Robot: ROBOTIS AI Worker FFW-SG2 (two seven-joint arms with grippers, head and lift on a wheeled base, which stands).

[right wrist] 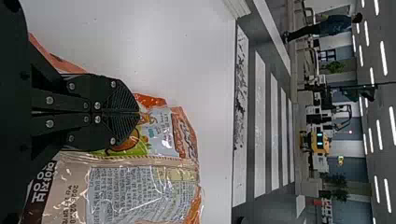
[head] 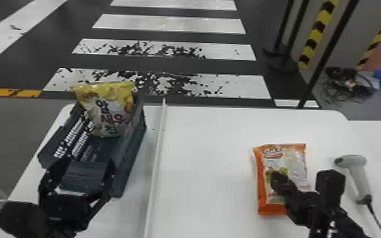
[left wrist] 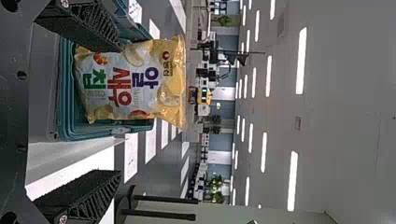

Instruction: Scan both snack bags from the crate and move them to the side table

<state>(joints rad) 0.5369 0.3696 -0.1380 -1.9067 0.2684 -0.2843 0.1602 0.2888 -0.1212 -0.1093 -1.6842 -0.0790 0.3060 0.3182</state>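
Note:
In the head view my left gripper stands open at the near end of the dark crate. The yellow snack bag stands upright at the crate's far end. The left wrist view has the yellow bag beyond my parted left gripper, touched by neither finger. My right gripper is over the orange snack bag, which lies on the white table. In the right wrist view the tips of my right gripper meet against the orange bag; whether they pinch any film is unclear.
A grey handheld scanner with a cable lies to the right of the orange bag. A raised white strip runs between the crate and the right table surface. Black poles rise behind the table.

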